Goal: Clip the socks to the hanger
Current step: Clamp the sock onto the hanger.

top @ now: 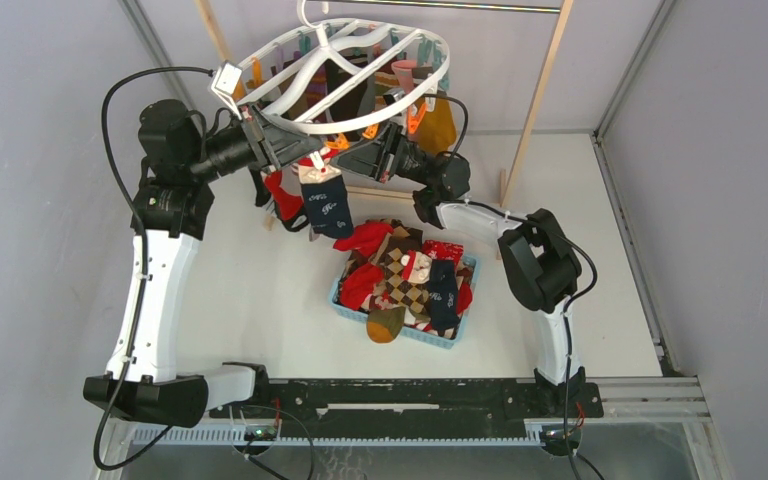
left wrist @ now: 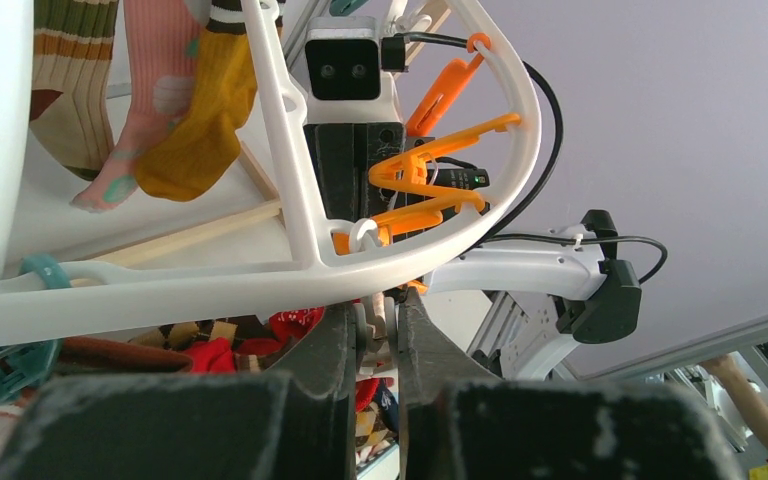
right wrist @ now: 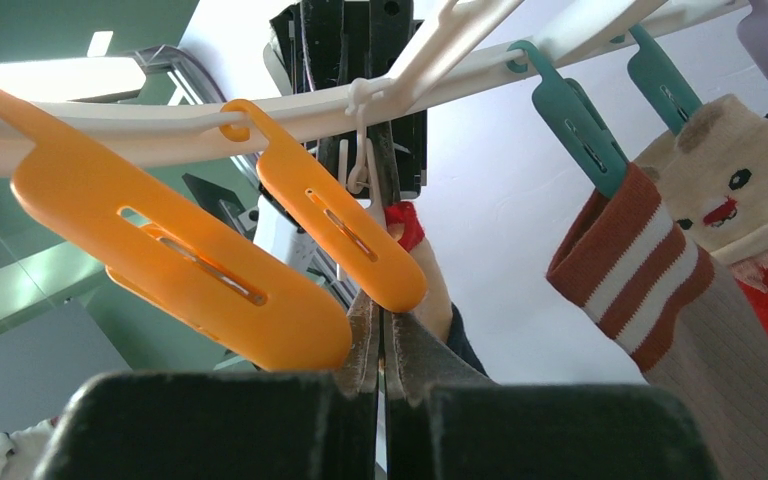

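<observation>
The hanger hangs at the far middle of the scene, above the table, between two light wooden poles. It is a white oval ring with cross spokes.

At its near rim I see a navy sock with white lettering hanging down, and a red sock just left of it. On the far right side of the ring hang a mustard sock and a pink sock beside it. The right wrist camera shows a brown sock with a white-striped cuff under a teal clip, and a cream sock with a face beside it. Two orange clips dangle free from the rim.

Both arms reach up to the near rim, one from each side of the navy sock. The left gripper is just under the ring. Its jaws stand close together with a narrow gap, and something small and pale is in this gap. I cannot tell what it is, or if the jaws grip it. The right gripper has its jaws almost against each other, with only a thin slit. I cannot tell if anything is pinched there.

The other socks lie heaped in a blue basket on the table, near the middle.
</observation>
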